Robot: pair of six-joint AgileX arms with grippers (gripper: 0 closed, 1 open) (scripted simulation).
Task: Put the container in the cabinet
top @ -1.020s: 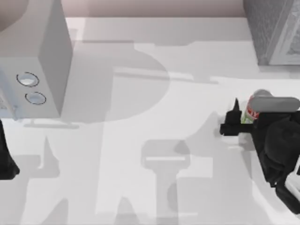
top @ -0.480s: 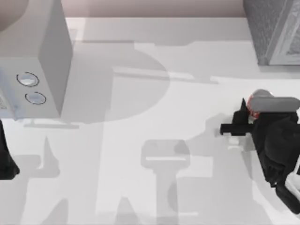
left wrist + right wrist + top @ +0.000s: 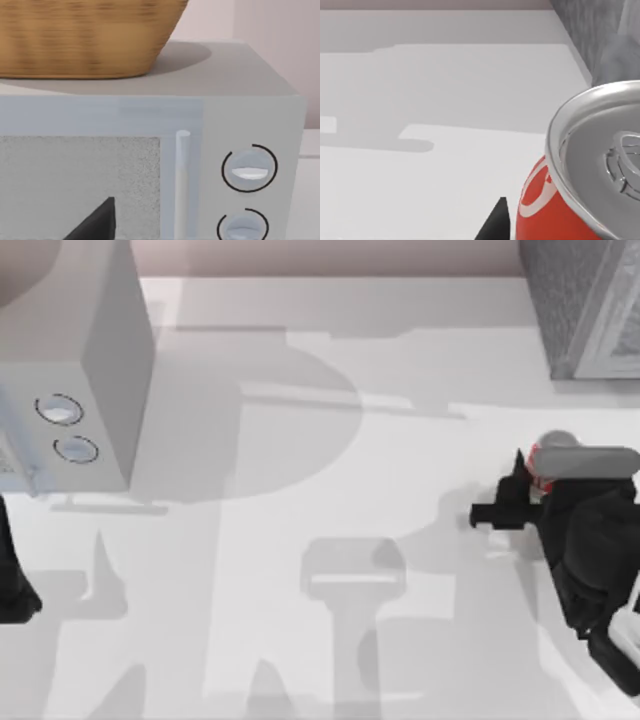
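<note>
The right arm covers most of the container (image 3: pixel 548 452) near the tabletop's right edge, so just its grey top and a bit of red peek out. The right gripper (image 3: pixel 518 490) is partly under the arm. The cabinet (image 3: pixel 575 300) is cut off at the far right corner. The left arm (image 3: pixel 12 575) is cut off at the left edge

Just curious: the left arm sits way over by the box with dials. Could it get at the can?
Probably not: the left arm sits at the table's left edge, the can far right, at the right gripper.
</note>
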